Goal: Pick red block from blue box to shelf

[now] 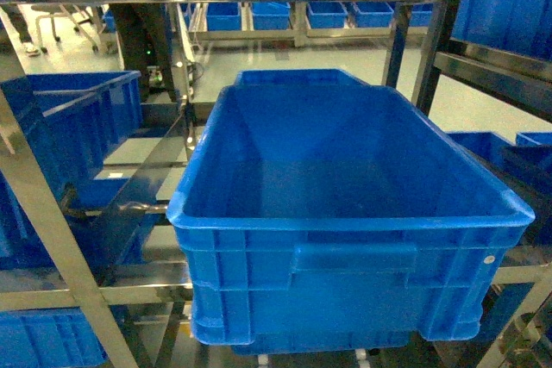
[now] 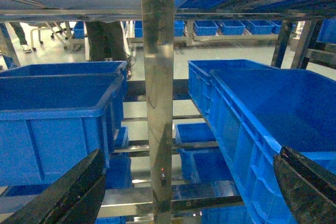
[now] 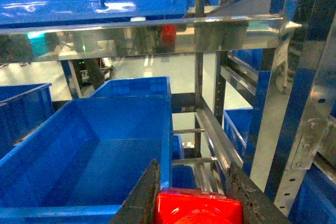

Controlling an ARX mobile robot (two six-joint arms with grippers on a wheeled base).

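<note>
Head view, left side: dark-blue crate (image 1: 73, 140) sits on the shelf (image 1: 39, 213), slanted steel post crossing in front of it. Centre: big deep blue crate (image 1: 345, 213) fills most of the frame, nothing visible inside it; more blue bins (image 1: 328, 15) lined up on the far rack. No arms visible in the head view. Left wrist view: left gripper (image 2: 189, 192) fingers spread wide, nothing between them, a vertical steel post straight ahead, with a crate on either side. Right wrist view: right gripper (image 3: 194, 192) fingers pinched on the red block (image 3: 198, 208), block at the bottom edge of frame, beside the right rim of the deep crate and below a horizontal shelf rail. Its red shows reflected in that rail. Turquoise tray not in any view.
</note>
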